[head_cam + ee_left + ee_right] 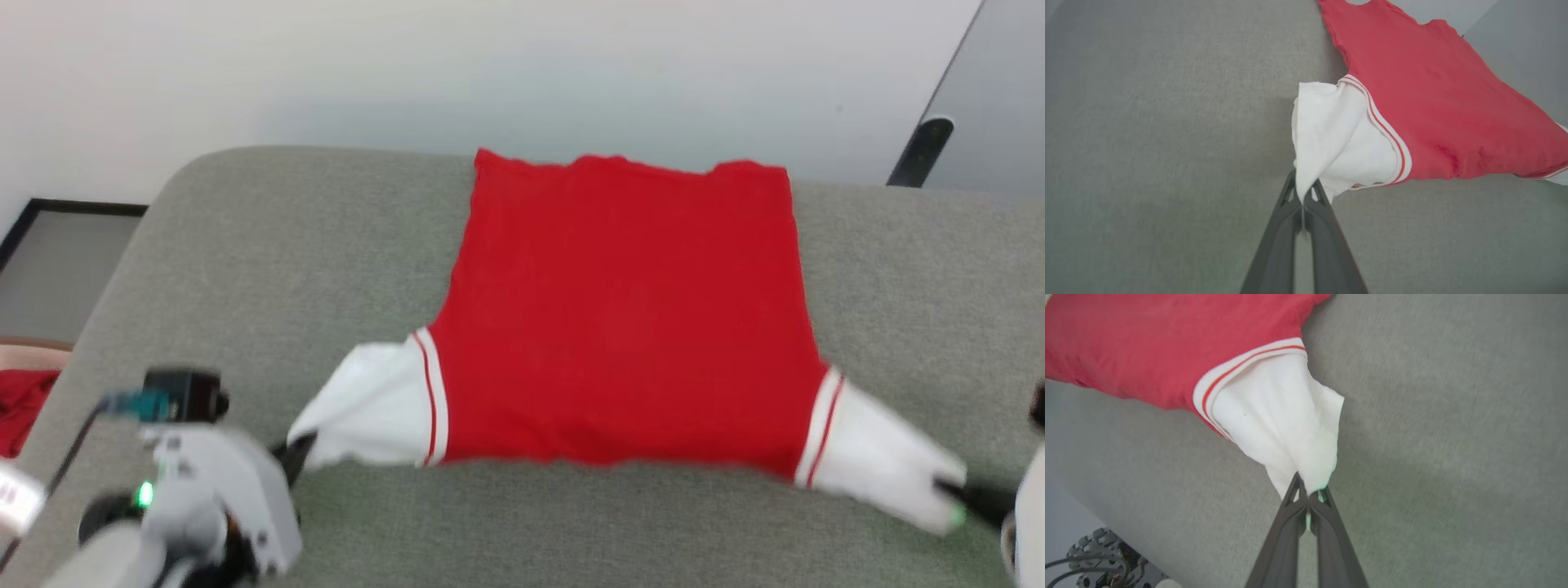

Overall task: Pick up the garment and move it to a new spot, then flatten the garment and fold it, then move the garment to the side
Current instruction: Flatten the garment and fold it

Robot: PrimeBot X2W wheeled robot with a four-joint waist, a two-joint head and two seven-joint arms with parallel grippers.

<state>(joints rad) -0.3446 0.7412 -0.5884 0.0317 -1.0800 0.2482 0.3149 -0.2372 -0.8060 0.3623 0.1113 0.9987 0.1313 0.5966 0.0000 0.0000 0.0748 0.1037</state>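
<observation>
- The garment (620, 318): you see its red body spread flat across the middle of the grey padded surface (245, 269). Its far edge lies near the surface's back rim, and the white sleeves stretch out mainly sideways, one to each side.
- Left pincer (1303, 192): clamped on the tip of the left-side white sleeve (367, 408), with the cloth drawn to a point between the fingers.
- Right pincer (1308, 490): clamped likewise on the right-side white sleeve (878, 465), which is pulled outward. It is blurred in your head view.
- Left forearm with its wrist camera (184, 396): this covers the surface's near-left corner in the head view.
- Surroundings: a smaller red cloth (20, 408) lies off the surface's left edge, well apart from the garment. A dark-framed panel (65, 253) sits beyond it. A black post (918, 155) stands past the far right.
</observation>
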